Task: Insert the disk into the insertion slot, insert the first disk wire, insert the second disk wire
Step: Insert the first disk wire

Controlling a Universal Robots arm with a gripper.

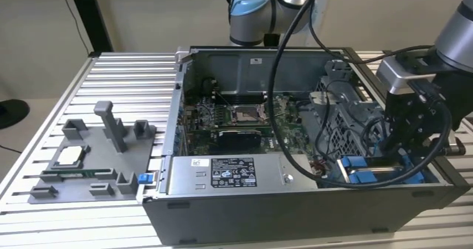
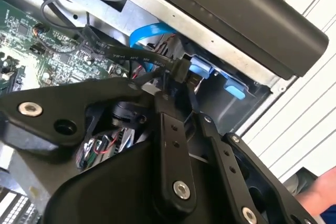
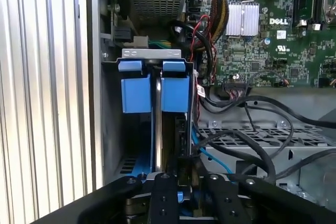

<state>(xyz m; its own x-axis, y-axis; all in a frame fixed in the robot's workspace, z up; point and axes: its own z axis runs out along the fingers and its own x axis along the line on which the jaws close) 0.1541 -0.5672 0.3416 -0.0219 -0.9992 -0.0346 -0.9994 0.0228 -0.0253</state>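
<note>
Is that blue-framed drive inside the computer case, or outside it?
Inside. In the first wrist view the disk, in its blue carrier, sits down in the insertion slot, between the bay's grey walls.

Blue-framed disk (image 3: 175, 93), green motherboard (image 3: 247, 51)

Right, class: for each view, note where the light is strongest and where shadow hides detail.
Exterior view: the ribbed table is brightly lit, the case dimmer inside. First wrist view: the table's slats glare pale; the insertion slot sinks into shadow. Second wrist view: the gripper is a dark mass against bright slats.
</note>
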